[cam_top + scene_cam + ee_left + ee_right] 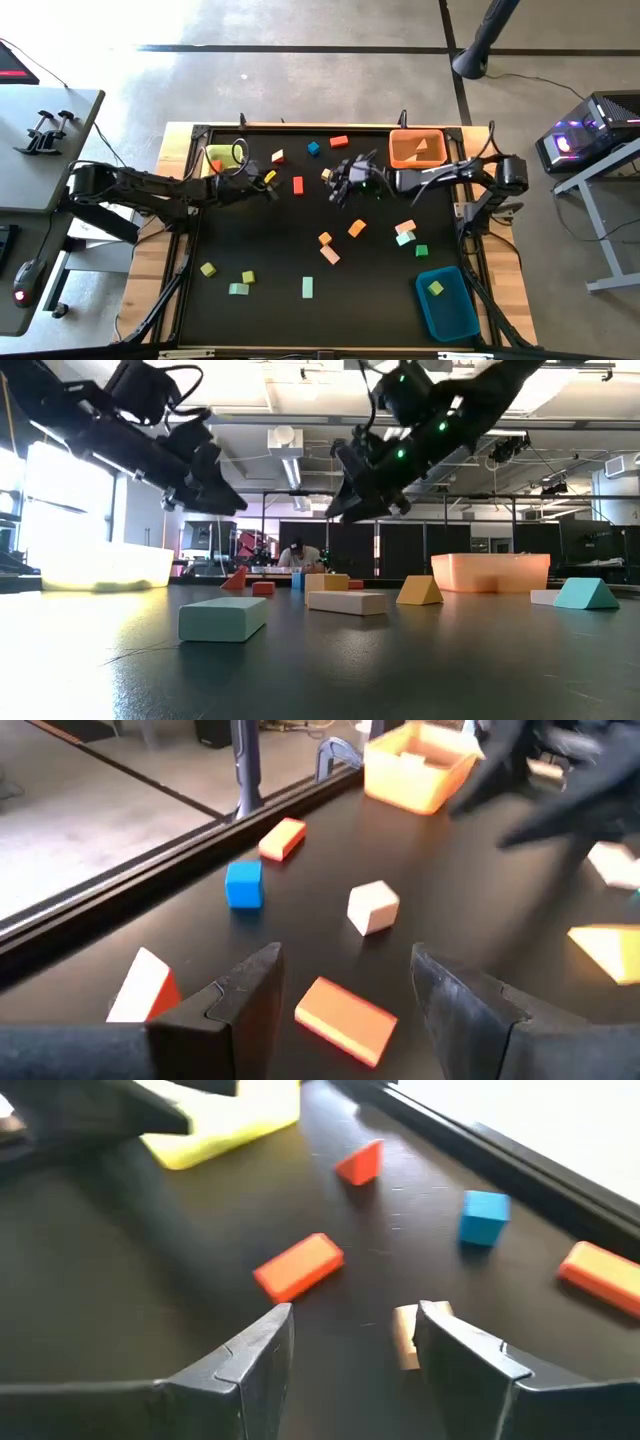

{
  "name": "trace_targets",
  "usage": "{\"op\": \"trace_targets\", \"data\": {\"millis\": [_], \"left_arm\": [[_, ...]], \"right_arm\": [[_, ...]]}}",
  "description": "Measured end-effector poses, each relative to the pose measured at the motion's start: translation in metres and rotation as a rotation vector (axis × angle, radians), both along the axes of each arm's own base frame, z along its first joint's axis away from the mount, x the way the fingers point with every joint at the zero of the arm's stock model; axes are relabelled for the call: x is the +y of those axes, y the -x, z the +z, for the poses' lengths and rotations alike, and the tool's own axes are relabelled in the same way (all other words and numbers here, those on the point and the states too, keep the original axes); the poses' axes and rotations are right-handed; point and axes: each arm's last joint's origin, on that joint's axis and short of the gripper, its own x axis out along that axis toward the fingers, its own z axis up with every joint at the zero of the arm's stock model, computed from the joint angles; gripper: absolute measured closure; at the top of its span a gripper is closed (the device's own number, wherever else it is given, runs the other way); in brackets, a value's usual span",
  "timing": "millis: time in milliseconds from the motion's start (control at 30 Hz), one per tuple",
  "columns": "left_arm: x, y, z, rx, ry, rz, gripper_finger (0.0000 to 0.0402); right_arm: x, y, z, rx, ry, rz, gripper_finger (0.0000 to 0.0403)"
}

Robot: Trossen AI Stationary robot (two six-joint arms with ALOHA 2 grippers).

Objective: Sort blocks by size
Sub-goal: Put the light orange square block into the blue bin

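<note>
- Hovering above the far half of the black table (260, 310), the left pincer (268, 180) hung with its fingers (255, 995) spread apart and nothing between them; a red-orange bar (345, 1018) lay on the table below the gap.
- The right pincer (338, 180) reached in from the opposite side, near the middle of the far half; its fingers (262, 1355) stood apart and gripped nothing, with a small tan cube (406, 1335) on the table below, next to one finger.
- The two pincers faced each other, apart, with the red-orange bar (298, 184) on the table between them.
- Blocks were scattered over the table: a blue cube (313, 149) and an orange bar (339, 141) near the far edge, a red-and-white wedge (278, 156) near them, orange pieces (357, 228) around the middle, and mint and green pieces (239, 289) toward the near edge.
- A yellow bin (225, 157) sat at the far left corner, an orange bin (417, 147) at the far right with an orange piece inside, and a blue bin (447, 303) at the near right with a green block (435, 288) in it.
- From table height, a mint bar (223, 618) lay nearest, with a cream bar (346, 602) and an orange wedge (419, 592) farther back.
</note>
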Motion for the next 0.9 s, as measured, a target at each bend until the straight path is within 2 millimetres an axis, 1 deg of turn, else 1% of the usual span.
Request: {"op": "trace_targets", "data": {"millis": [67,200,300,467,567,633,900], "left_arm": [[0.001,-0.001,-0.007,0.023,-0.012,-0.003,0.0195],[0.005,-0.003,-0.019,0.088,-0.008,0.008,0.0195],[0.008,-0.005,-0.026,0.118,-0.01,0.018,0.0195],[0.012,-0.008,-0.032,0.126,-0.011,0.024,0.0195],[0.011,-0.01,-0.036,0.132,0.011,0.001,0.0195],[0.011,-0.011,-0.038,0.131,0.031,-0.017,0.0195],[0.01,-0.011,-0.04,0.105,0.082,-0.021,0.0195]], "right_arm": [[-0.011,0.0,-0.004,0.012,0.013,-0.004,0.0201],[-0.029,-0.003,-0.012,-0.023,-0.001,0.04,0.0194],[-0.04,-0.006,-0.019,-0.043,-0.003,0.064,0.0177],[-0.056,-0.004,-0.029,-0.031,-0.012,0.026,0.0141],[-0.061,-0.002,-0.03,-0.034,-0.022,0.023,0.0128],[-0.062,-0.002,-0.03,-0.034,-0.027,0.028,0.0126],[-0.055,-0.004,-0.034,-0.012,-0.03,0.087,0.0126]]}}
